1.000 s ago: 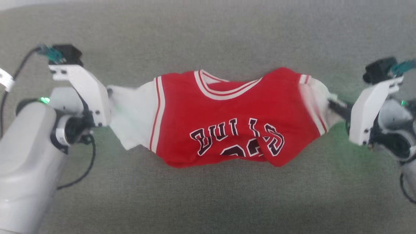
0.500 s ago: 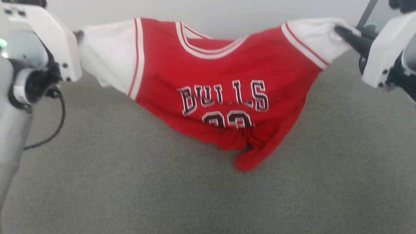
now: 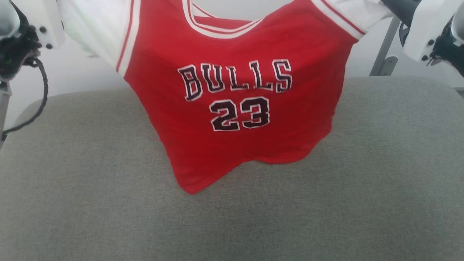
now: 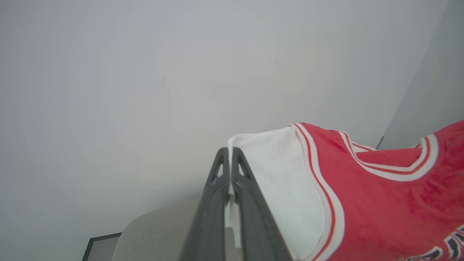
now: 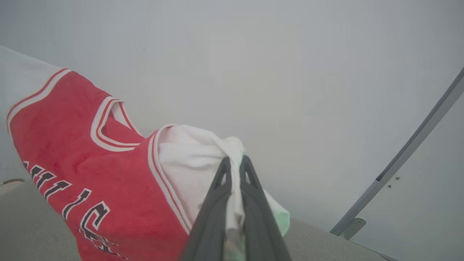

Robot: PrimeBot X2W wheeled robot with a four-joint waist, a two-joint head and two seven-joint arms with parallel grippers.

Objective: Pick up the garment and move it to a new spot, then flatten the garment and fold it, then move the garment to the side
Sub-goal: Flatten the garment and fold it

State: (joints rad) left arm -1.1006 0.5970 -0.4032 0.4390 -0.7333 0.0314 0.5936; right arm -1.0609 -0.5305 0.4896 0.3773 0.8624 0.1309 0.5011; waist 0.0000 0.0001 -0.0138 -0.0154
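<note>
The garment (image 3: pixel 235 119), a red jersey with black "BULLS 23" lettering and white sleeves, hangs spread between my two grippers with its print facing me. Its lower hem droops to the grey cushion (image 3: pixel 108 203), and I cannot tell whether it touches. In the left wrist view my left gripper (image 4: pixel 230 156) is shut on the edge of one white sleeve (image 4: pixel 275 181). My right gripper (image 5: pixel 235 165) is pinched shut on the bunched white fabric of the other sleeve (image 5: pixel 192 156). Both white wrist housings (image 3: pixel 40 21) (image 3: pixel 424 29) sit at the top corners of the head view.
A wide grey upholstered cushion spreads under the garment, rounded at its far corners. A pale wall (image 3: pixel 72 72) stands behind it. A grey metal strut (image 3: pixel 384 50) rises at the far right. A black cable (image 3: pixel 41 94) loops down from my left wrist.
Both grippers have lifted the garment off the cushion, so it went from being held low with its lower part bunched to hanging upright. The head camera has tilted up, bringing the wall into view.
</note>
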